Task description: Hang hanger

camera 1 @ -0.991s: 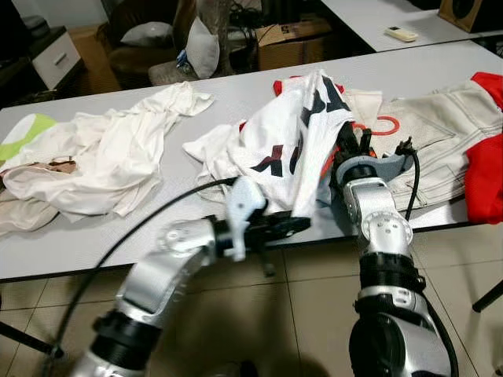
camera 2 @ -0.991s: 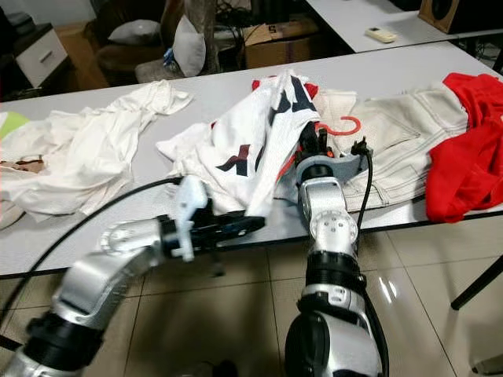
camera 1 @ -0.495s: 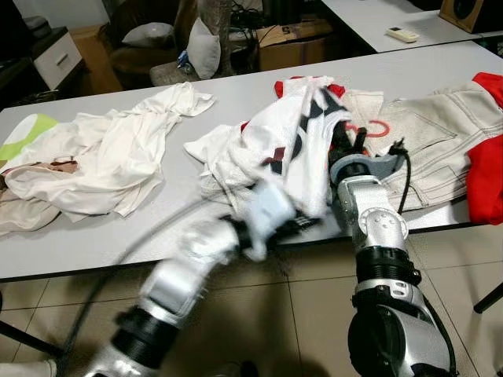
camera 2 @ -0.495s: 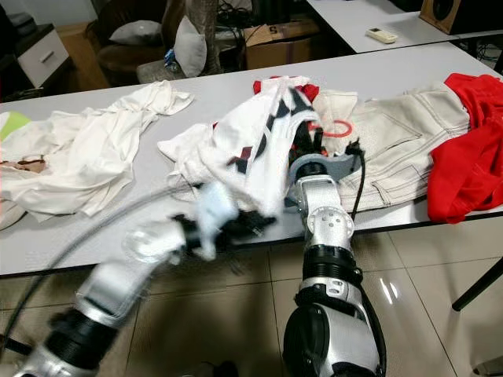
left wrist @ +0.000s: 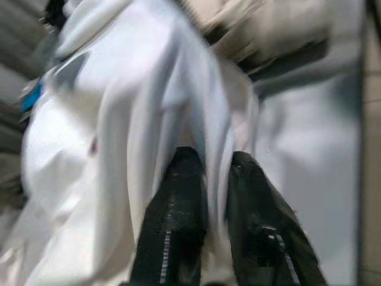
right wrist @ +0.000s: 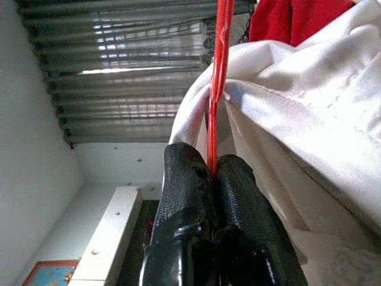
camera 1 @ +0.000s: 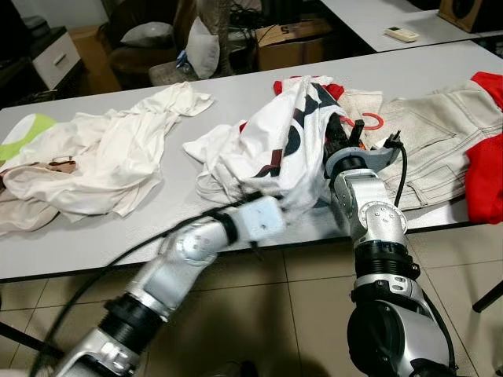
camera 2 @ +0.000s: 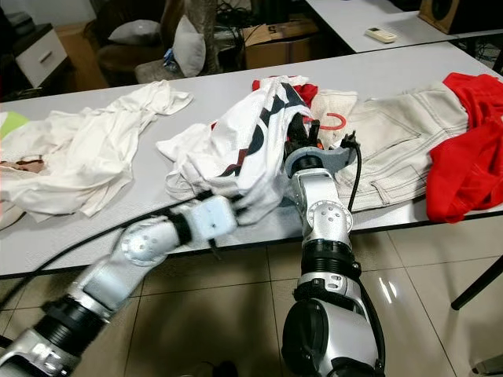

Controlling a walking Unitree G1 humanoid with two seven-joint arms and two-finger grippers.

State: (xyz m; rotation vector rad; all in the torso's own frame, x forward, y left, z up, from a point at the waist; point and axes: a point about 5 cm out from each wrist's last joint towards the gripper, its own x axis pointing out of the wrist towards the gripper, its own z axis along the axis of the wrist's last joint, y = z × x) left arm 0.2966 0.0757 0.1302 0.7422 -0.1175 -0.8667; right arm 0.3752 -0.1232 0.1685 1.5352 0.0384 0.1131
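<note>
Up close, the right gripper [right wrist: 213,173] is clenched on the thin red hanger [right wrist: 219,71], whose bar runs straight out from between the two black fingers with white cloth draped against it. Seen from the head, that gripper [camera 1: 346,141] stands over the table [camera 1: 118,228], beside the hanger's red hook [camera 1: 369,121], which is held up in front of the beige trousers [camera 1: 440,133]. The left gripper [left wrist: 215,179] pinches a fold of the white shirt [camera 1: 283,133] near the table's front edge. That shirt is lifted in a peak between the two arms. A white heap of clothes [camera 1: 102,161] lies well apart to the left, with bare tabletop between it and the shirt. A red garment [camera 2: 468,141] lies at the right end.
</note>
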